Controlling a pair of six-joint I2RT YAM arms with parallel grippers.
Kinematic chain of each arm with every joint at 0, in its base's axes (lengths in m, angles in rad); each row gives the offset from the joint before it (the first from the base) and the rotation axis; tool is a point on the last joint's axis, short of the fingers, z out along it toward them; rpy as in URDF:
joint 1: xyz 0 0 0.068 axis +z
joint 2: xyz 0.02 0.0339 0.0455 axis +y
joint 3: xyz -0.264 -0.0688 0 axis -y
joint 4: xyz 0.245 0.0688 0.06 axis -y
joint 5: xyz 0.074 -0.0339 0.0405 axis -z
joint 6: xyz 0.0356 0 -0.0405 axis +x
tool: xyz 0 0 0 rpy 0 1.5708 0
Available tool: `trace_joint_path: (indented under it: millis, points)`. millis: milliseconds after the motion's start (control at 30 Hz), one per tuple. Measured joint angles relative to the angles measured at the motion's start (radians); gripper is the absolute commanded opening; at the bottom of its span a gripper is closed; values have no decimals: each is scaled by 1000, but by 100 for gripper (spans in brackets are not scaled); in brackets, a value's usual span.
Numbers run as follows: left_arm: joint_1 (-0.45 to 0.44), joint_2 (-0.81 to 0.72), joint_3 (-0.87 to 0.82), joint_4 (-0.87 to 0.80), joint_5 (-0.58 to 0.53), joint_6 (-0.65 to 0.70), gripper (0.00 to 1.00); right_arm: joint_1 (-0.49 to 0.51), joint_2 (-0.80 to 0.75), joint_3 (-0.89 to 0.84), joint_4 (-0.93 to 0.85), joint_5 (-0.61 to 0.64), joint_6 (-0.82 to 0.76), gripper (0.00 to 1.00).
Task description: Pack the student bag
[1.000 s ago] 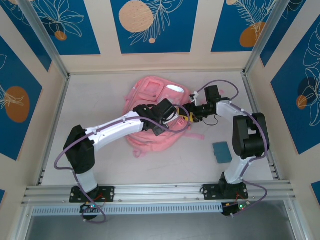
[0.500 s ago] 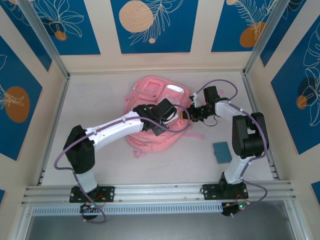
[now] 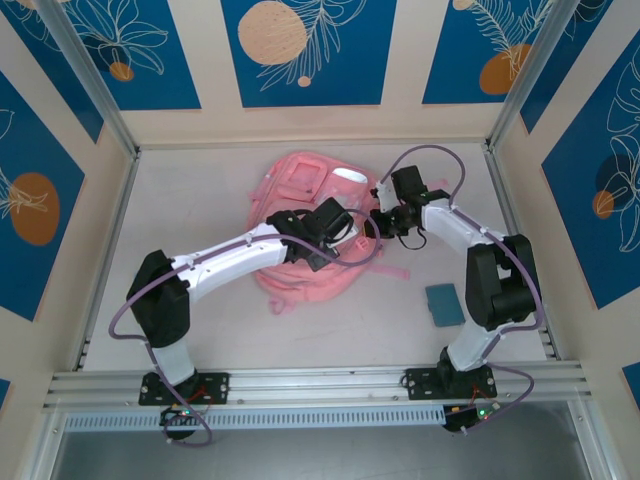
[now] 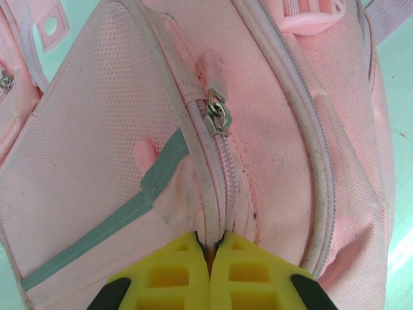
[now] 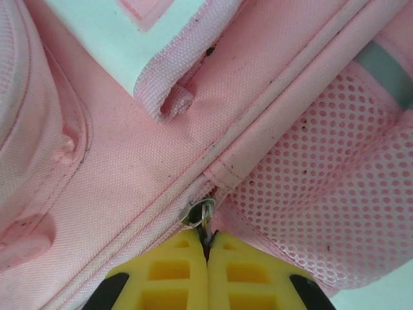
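In the top view the left arm reaches in from the lower left and its claw (image 3: 345,243) lies on the student bag (image 3: 300,185). The bag rests flat on the tabletop (image 3: 195,205) in the upper middle of the frame. In the left wrist view this claw (image 4: 210,252) is closed, pinching the fabric on a zipper line, and the zipper slider (image 4: 218,116) stands above it, apart from the fingers. Further right, the right claw (image 3: 378,222) meets the bag's right edge. In the right wrist view it (image 5: 208,248) is closed on a small metal pull ring (image 5: 204,213), beside a mesh pocket (image 5: 335,194). There the seam runs from lower left to upper right, so I judge the right arm must pull along this line. A small teal thing (image 3: 444,303) lies lower right, well apart.
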Motion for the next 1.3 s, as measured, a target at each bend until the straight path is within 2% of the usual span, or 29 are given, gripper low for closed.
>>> trace_joint_path:
  millis: [333,467,767,1067,1300]
  points:
    - [0,-20,-44,45,10,27,0,72,-5,47,-71,201,-101,7]
    - [0,-24,-52,62,11,32,0,78,-4,75,-104,227,-129,6]
    - [0,-27,-55,55,-6,22,0,66,-11,103,-184,64,-108,0]
    - [1,-28,-60,61,-6,-14,0,71,-125,23,-189,-112,-20,0]
    - [10,-29,-60,76,31,-76,2,164,-199,-158,-93,-203,90,0]
